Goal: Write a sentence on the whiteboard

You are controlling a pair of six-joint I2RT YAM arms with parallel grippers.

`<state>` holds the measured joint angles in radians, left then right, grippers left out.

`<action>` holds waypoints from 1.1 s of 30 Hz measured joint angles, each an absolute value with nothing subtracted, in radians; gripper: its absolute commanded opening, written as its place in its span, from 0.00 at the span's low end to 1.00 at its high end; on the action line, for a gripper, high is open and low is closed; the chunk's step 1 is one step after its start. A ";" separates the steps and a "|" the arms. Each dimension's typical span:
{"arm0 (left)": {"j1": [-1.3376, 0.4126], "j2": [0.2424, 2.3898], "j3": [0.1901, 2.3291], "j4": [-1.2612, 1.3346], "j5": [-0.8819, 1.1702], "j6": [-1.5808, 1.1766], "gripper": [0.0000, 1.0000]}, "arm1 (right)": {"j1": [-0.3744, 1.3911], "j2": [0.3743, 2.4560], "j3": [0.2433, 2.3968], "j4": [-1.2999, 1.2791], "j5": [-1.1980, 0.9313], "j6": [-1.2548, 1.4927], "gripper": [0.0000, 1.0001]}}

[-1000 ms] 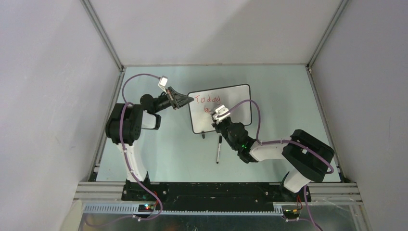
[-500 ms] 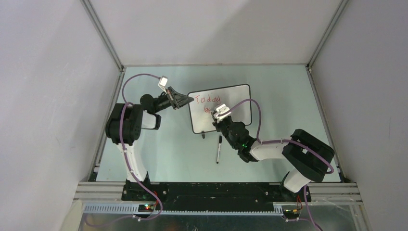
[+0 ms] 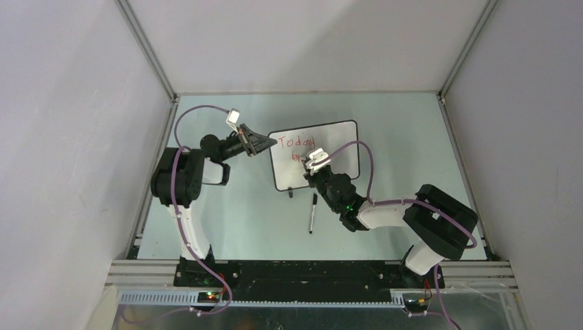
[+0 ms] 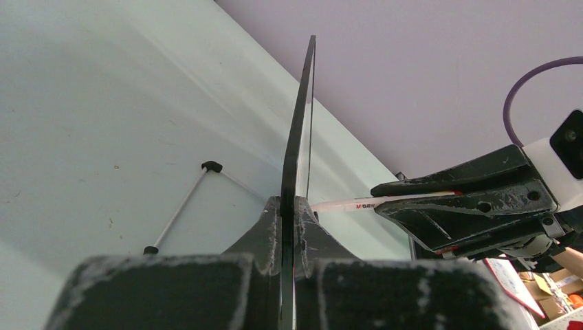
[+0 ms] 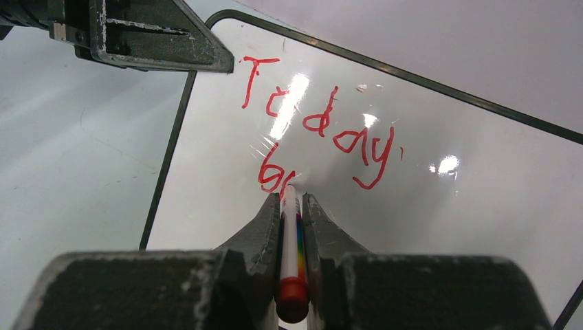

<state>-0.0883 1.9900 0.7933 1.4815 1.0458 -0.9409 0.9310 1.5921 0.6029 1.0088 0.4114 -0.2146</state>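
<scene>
Bracing the whiteboard [image 3: 287, 172] near the middle of the table [image 3: 227, 206], as seen from above, my left gripper [image 3: 265, 143] bites its left edge by the top corner. My right gripper [image 3: 313, 165] leans over its face, where the sentence [image 3: 297, 142] reads "Today" with a second line barely begun. A black pen [image 3: 313, 213] lies near the board's front edge. From my left wrist, the board runs edge-on, its thin frame pinched between my pressed-together fingers [image 4: 268, 230], and the marker [image 4: 344, 204] meets its far side. From my right wrist, my fingers [image 5: 265, 220] clamp the marker's barrel, its tip on the glossy face. I judge the board light, stiff and slick: best held by the frame, with gentle pen pressure lest it tip or slide.
</scene>
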 measured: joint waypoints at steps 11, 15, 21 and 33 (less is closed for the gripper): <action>-0.088 1.990 0.793 1.481 1.046 -0.941 0.00 | 0.929 1.591 0.603 1.018 0.432 -0.219 0.00; -0.088 1.990 0.793 1.481 1.047 -0.941 0.00 | 0.927 1.589 0.602 1.026 0.433 -0.222 0.00; -0.088 1.990 0.793 1.482 1.047 -0.941 0.00 | 0.930 1.549 0.558 1.059 0.432 -0.239 0.00; -0.088 1.990 0.793 1.482 1.047 -0.941 0.00 | 0.929 1.497 0.515 1.136 0.434 -0.242 0.00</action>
